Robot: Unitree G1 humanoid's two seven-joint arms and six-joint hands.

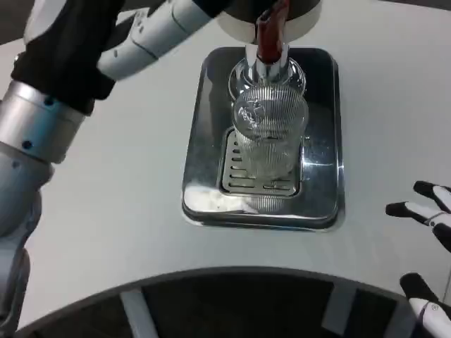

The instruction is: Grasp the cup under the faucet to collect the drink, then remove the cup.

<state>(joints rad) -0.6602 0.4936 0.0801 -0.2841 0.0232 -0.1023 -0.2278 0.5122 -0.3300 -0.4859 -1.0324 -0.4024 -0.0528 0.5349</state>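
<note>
Two hands frame the scene, and the drip tray [262, 211] serves as landmark for both. Nearest the camera, low and to the right of the tray and well apart from it, the right hand [428, 243] shows only as a few black-tipped fingers [423, 209] spread apart over the white table [106, 211], holding nothing. From that hand the cup lies up and to the left, across a stretch of bare table.

On the tray's slotted grate [236, 176] stands the ribbed glass cup [271, 137], upright, its long axis vertical and its mouth turned up toward the faucet [270, 46] directly above it. It is clear glass with fine vertical ribs, and light glints off its rim; whether any drink has gathered inside I cannot tell. Neither hand touches it.

Farther off, beyond the tray's left rear corner, the left arm [42, 113] reaches up from the left edge, and the left hand [151, 32] is raised high near the top of the dispenser [271, 14] that carries the faucet. How far its fingers are closed, or whether they press anything, cannot be made out. By my judgement the left hand sits nearer the cup, while the right has the clearer side approach.
</note>
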